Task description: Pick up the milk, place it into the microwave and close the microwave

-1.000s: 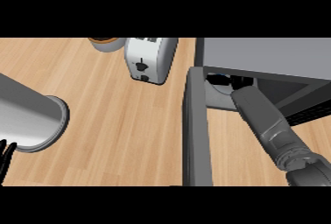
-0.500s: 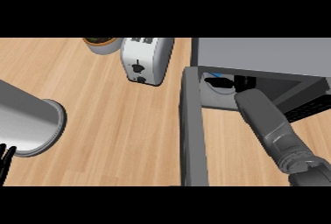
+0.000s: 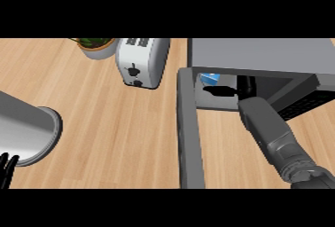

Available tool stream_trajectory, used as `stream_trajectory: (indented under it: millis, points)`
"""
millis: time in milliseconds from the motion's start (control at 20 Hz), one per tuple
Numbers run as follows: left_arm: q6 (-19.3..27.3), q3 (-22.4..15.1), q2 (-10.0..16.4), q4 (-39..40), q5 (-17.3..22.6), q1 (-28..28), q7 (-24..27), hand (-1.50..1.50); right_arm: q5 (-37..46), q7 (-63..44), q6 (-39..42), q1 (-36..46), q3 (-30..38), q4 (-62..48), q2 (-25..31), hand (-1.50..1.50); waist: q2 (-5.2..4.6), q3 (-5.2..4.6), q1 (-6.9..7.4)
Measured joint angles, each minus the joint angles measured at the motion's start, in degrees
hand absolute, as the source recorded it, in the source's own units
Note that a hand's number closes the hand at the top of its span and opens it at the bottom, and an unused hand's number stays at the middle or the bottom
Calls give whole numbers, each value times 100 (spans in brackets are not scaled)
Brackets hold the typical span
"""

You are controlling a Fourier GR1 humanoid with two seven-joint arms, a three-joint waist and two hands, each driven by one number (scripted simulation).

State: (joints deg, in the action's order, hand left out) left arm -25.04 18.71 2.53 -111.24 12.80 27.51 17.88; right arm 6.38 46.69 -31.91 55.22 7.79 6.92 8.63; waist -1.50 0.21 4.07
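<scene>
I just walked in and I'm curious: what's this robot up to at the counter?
The robot's right hand is inside the open microwave, beside the blue-and-white milk carton sitting there. Whether it grips the carton is hidden. The door stands wide open, not yet closed. The left hand rests open at the lower left.

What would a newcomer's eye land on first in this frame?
The right hand is inside the open microwave at upper right, next to the blue-and-white milk. The microwave's door stands open down the view's middle, with a toaster to its left.
</scene>
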Motion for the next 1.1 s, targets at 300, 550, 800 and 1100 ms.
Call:
stream_trajectory:
  millis: [300, 550, 800, 1100]
  points:
    - [-84, -121, -119, -219, -195, 328, 96, -150, -232, 424, 563, -450, 209, 145, -233, -150, 60, -7, -131]
    - [-265, -533, -190, -273, -304, 416, 51, -150, -371, 635, 1224, -827, 265, 312, -380, -150, 112, -12, -272]
    - [-581, -810, -169, -285, -232, 512, 15, -150, -449, 828, 2025, -1268, 191, 591, -580, -150, 157, -18, -378]
    - [-608, -1246, -148, -421, -379, 420, -140, -150, -519, 947, 2769, -2054, -7, 1271, -671, -150, 190, -23, -480]
